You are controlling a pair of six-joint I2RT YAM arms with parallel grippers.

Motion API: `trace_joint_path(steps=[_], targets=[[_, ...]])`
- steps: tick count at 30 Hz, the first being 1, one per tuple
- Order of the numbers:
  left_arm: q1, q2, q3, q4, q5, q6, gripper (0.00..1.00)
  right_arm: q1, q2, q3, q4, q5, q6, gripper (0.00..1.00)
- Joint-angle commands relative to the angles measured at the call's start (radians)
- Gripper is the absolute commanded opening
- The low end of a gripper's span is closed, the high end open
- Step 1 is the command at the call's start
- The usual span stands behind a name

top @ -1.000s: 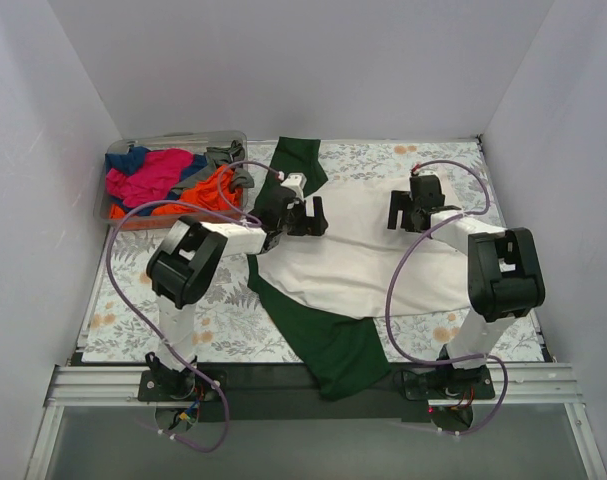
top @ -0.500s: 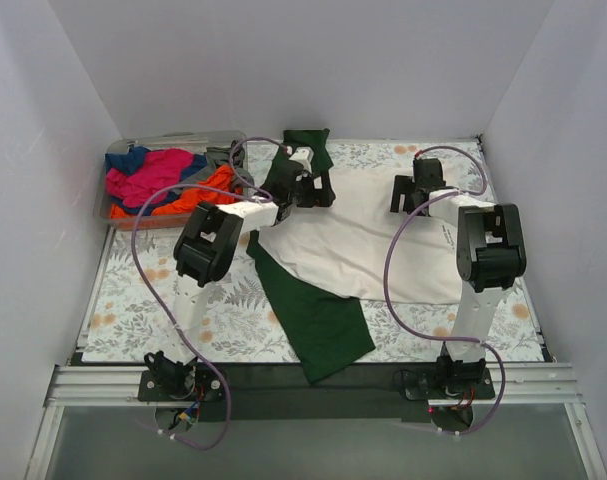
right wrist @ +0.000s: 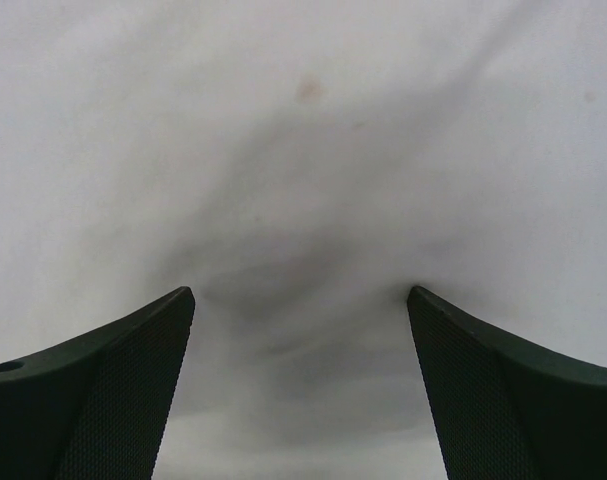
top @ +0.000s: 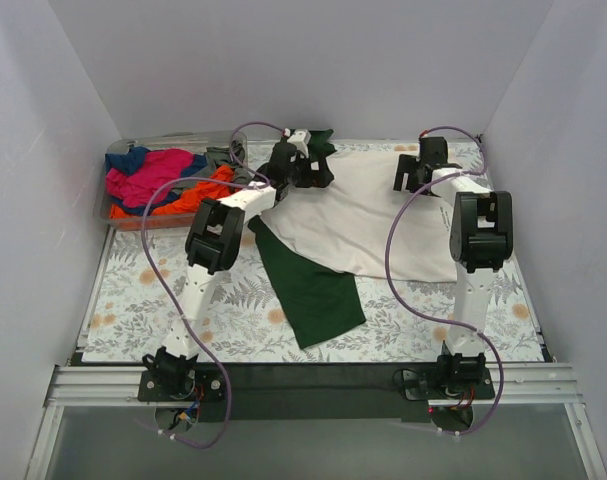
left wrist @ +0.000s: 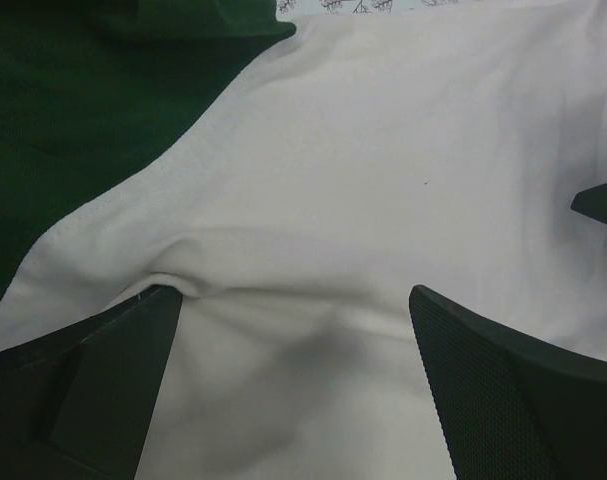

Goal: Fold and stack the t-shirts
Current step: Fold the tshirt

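A large cream t-shirt [top: 368,215] with dark green sleeves lies spread on the floral table. One green sleeve [top: 308,290] points toward the near side; the other [top: 318,142] is bunched at the far edge. My left gripper [top: 308,175] is stretched far out at the shirt's far left shoulder. Its jaws are open in the left wrist view [left wrist: 295,292], pressed on cream cloth [left wrist: 383,150] that puckers between them, beside the green sleeve [left wrist: 93,110]. My right gripper [top: 415,175] is at the far right corner, open [right wrist: 300,290], with cream cloth [right wrist: 303,120] wrinkled between its fingers.
A clear plastic bin [top: 168,138] at the far left holds magenta [top: 153,172], orange [top: 198,192], blue [top: 125,158] and grey [top: 221,155] tees. White walls close in the back and both sides. Purple cables loop from both arms over the table.
Both arms have stretched toward the back wall and the cream t-shirt has slid with them, away from the near edge. The far green sleeve has bunched up at the back.
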Motion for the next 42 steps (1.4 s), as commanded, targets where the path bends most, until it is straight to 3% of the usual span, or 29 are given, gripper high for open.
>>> trace_joint_path(steps=[1, 5, 11, 19, 24, 29, 42], targets=[[0.002, -0.047, -0.028, -0.028, 0.026, 0.047, 0.91, -0.002, -0.011, 0.043, -0.050, -0.055, -0.008, 0.79], [-0.021, -0.250, -0.226, 0.127, -0.012, 0.079, 0.91, 0.002, -0.137, -0.032, -0.003, -0.077, -0.013, 0.79], [-0.111, -0.655, -0.618, 0.306, -0.137, 0.091, 0.92, 0.010, -0.475, -0.256, 0.046, -0.060, -0.014, 0.79], [-0.237, -1.026, -1.098, 0.187, -0.333, -0.117, 0.92, 0.009, -0.795, -0.622, 0.100, 0.006, 0.001, 0.80], [-0.404, -1.244, -1.327, -0.024, -0.527, -0.289, 0.91, 0.007, -0.974, -0.751, 0.117, -0.003, 0.015, 0.81], [-0.528, -1.374, -1.441, -0.189, -0.603, -0.521, 0.91, 0.007, -1.109, -0.837, 0.120, 0.007, 0.030, 0.82], [-0.554, -1.266, -1.402, -0.299, -0.559, -0.637, 0.91, -0.024, -1.180, -0.871, 0.112, 0.015, 0.023, 0.85]])
